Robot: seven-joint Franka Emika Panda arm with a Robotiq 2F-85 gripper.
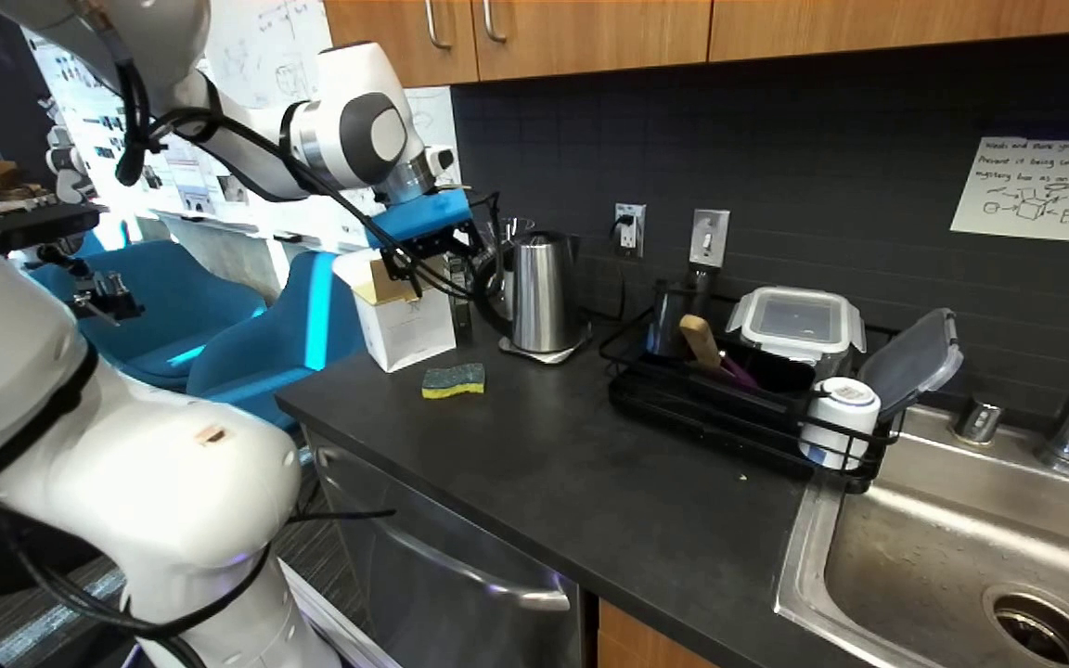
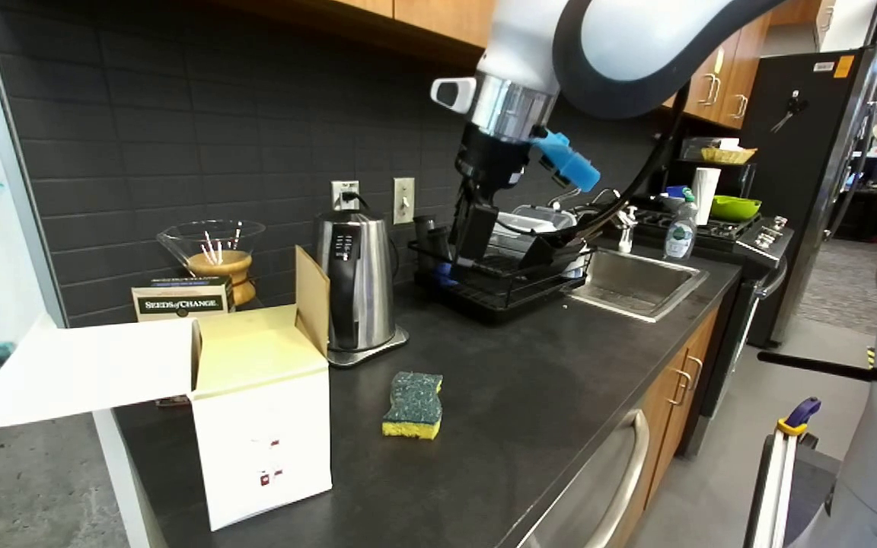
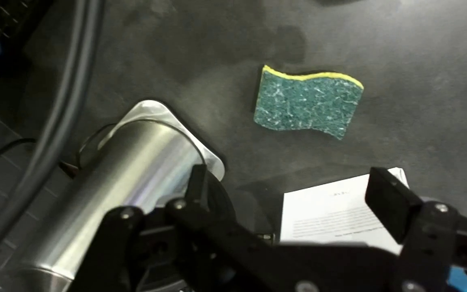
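Kitchen: a dark counter (image 1: 544,445) crosses the middle of an exterior view, below a black tiled wall (image 1: 776,186) and wooden cupboards (image 1: 590,37) at the top of the frame.
Gripper: the gripper (image 3: 288,188) points down above the counter, upper left of centre in that exterior view, nearest to the kettle and the box.
Jaws: spread wide, one finger on each side of the wrist view's lower half, counter and box showing through the gap.
Kettle: a steel kettle (image 1: 542,297) stands upright near the centre of an exterior view; it fills the lower left of the wrist view, partly covered by a finger.
Box: a white box (image 2: 263,434) stands near the kettle, lower left in an exterior view, its flaps out. Whether the gripper touches it, I cannot tell.
Sponge: a sponge (image 3: 306,103) lies flat, green side up, in the upper right of the wrist view, apart from both kettle and box.
Rack: a black dish rack (image 1: 664,408), right of centre in an exterior view, holds a lidded tub (image 1: 799,325) and a white mug (image 1: 839,417).
Sink: a steel sink (image 1: 924,557) sits at lower right.
Chairs: blue chairs (image 1: 163,288) stand at left.
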